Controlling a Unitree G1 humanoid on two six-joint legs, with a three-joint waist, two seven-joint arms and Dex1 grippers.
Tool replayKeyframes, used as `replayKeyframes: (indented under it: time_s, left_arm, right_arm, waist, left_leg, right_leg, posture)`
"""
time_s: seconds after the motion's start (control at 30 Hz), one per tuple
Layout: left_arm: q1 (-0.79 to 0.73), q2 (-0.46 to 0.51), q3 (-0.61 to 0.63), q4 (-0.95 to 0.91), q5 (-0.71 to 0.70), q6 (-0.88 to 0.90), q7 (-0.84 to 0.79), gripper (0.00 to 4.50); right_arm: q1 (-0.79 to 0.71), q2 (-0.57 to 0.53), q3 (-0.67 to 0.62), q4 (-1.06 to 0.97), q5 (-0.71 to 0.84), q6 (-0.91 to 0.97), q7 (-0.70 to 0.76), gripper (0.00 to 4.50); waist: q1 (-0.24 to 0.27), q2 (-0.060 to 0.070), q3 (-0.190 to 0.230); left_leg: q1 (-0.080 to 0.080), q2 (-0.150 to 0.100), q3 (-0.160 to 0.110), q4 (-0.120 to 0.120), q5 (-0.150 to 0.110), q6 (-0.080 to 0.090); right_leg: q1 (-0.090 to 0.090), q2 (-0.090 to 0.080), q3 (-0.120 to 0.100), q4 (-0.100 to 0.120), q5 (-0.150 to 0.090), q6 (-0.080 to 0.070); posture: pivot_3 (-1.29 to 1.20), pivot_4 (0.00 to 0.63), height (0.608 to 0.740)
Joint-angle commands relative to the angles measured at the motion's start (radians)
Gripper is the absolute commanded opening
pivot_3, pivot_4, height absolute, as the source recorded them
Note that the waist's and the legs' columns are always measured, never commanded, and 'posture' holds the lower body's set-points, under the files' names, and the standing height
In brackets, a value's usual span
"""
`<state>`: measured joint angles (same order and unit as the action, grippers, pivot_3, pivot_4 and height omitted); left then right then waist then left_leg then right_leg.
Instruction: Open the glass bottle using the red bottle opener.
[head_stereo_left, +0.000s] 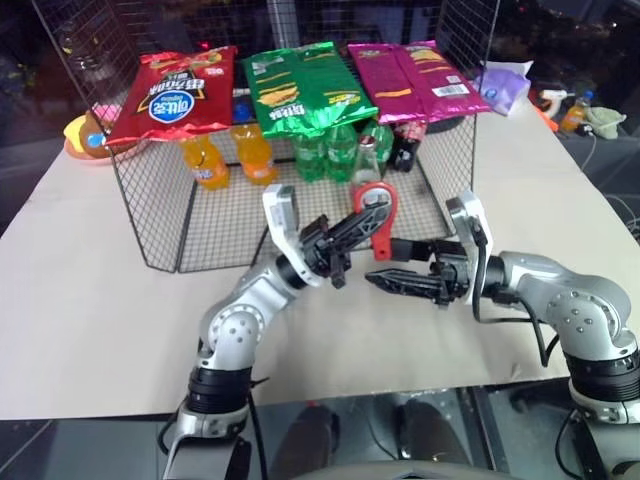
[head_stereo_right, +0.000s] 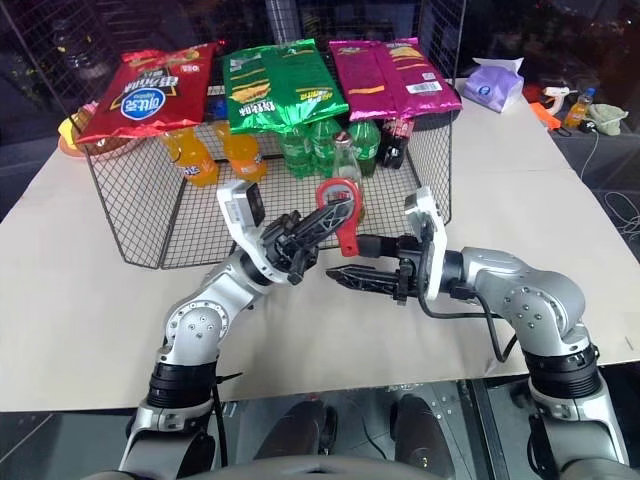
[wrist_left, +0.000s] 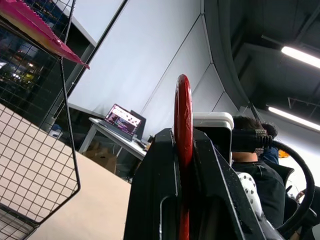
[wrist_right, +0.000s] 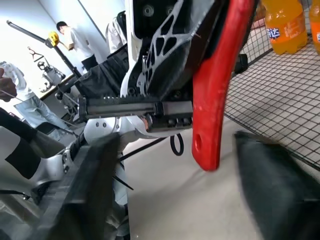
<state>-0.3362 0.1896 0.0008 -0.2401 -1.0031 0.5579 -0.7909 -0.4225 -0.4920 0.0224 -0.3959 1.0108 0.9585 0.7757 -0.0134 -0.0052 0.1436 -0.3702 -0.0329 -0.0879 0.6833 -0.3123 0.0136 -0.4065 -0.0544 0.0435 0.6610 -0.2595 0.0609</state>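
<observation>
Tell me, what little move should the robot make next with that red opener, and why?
Probably close the right gripper on the handle of the red bottle opener. The left gripper clamps the opener near its ring head, handle hanging down, and the right gripper's open fingers sit just below it. The glass bottle stands untouched in the wire basket, so the opener likely needs regripping first.

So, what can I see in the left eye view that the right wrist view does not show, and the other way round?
Left eye view: the red bottle opener's ring head above the left gripper, the glass bottle behind it in the wire basket, three snack bags on top, and the right gripper from outside. Right wrist view: the opener's handle tip hanging free between this gripper's spread fingers, and people standing in the background. Both share the opener shut in the left gripper, and orange soda bottles.
</observation>
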Motion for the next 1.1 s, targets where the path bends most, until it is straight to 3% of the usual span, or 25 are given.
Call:
replayKeyframes:
  time_s: [0.03,0.1,0.17,0.5,0.53,0.6,0.83,0.97,1.1]
  left_arm:
    - [-0.011,-0.005,0.010,-0.010,0.005,-0.012,-0.017,0.00]
    - [-0.010,-0.006,0.009,-0.007,0.010,-0.011,-0.021,0.00]
    - [-0.008,-0.005,0.009,-0.005,0.014,-0.010,-0.025,0.00]
    - [-0.003,-0.014,0.015,0.005,0.019,-0.013,-0.023,0.00]
    - [-0.003,-0.015,0.014,0.005,0.022,-0.014,-0.022,0.74]
    - [-0.004,-0.016,0.013,0.005,0.030,-0.018,-0.019,1.24]
    - [0.006,0.003,0.037,-0.032,0.030,-0.008,-0.002,4.48]
    - [0.016,0.030,0.053,-0.045,0.124,-0.080,0.023,4.48]
    - [-0.016,0.040,0.012,-0.020,0.376,-0.274,0.084,4.48]
  right_arm:
    - [-0.023,0.002,-0.014,-0.041,0.036,0.010,-0.011,1.67]
    - [-0.026,0.008,-0.018,-0.035,0.042,0.010,-0.022,0.61]
    - [-0.027,0.011,-0.021,-0.033,0.043,0.010,-0.027,0.01]
    - [-0.016,0.015,-0.021,-0.031,0.039,0.009,-0.040,0.01]
    - [-0.015,0.018,-0.023,-0.028,0.038,0.007,-0.046,0.00]
    - [-0.013,0.025,-0.027,-0.020,0.023,-0.005,-0.058,0.00]
    - [0.009,0.023,-0.079,0.062,-0.094,-0.122,-0.082,0.00]
    - [0.051,-0.005,-0.140,0.091,-0.134,-0.172,-0.080,0.00]
    - [0.090,-0.047,-0.199,0.112,-0.163,-0.208,-0.078,0.00]
  waist:
    - [0.000,0.000,0.000]
    - [0.000,0.000,0.000]
    - [0.000,0.000,0.000]
    - [0.000,0.000,0.000]
    - [0.000,0.000,0.000]
    - [0.000,0.000,0.000]
    - [0.001,0.000,0.000]
    - [0.002,0.000,0.000]
    - [0.004,0.000,0.000]
  left_leg:
    - [0.000,0.000,0.000,0.000,0.000,0.000]
    - [0.000,0.000,0.000,0.000,0.000,0.000]
    - [0.000,0.000,0.000,0.000,0.000,0.000]
    - [-0.001,0.000,0.000,0.000,0.000,0.000]
    - [-0.001,0.000,0.000,0.000,0.000,0.000]
    - [-0.001,0.000,0.000,0.000,0.000,0.000]
    - [-0.001,0.000,0.000,0.000,0.000,0.000]
    - [-0.001,0.000,0.000,-0.001,0.000,0.000]
    - [-0.005,0.000,0.000,0.000,0.000,0.000]
  right_leg:
    - [0.000,0.000,0.000,0.000,0.000,0.000]
    - [0.000,0.000,0.000,0.000,0.000,0.000]
    - [0.000,0.000,0.000,0.000,0.000,0.000]
    - [0.000,0.000,0.000,0.000,0.000,0.000]
    - [0.000,0.000,0.000,0.000,0.000,0.000]
    - [0.000,0.000,0.000,0.000,0.000,0.000]
    - [-0.001,0.000,0.000,0.000,0.000,0.000]
    - [-0.001,0.000,0.000,-0.001,0.000,0.000]
    - [-0.004,0.000,0.000,-0.001,0.000,0.000]
  posture:
    - [0.00,0.150,0.740]
    - [0.00,0.150,0.740]
    - [0.00,0.150,0.740]
    - [0.00,0.150,0.740]
    - [0.00,0.150,0.740]
    - [0.00,0.150,0.740]
    - [0.00,0.150,0.740]
    - [0.00,0.150,0.740]
    - [0.00,0.150,0.740]
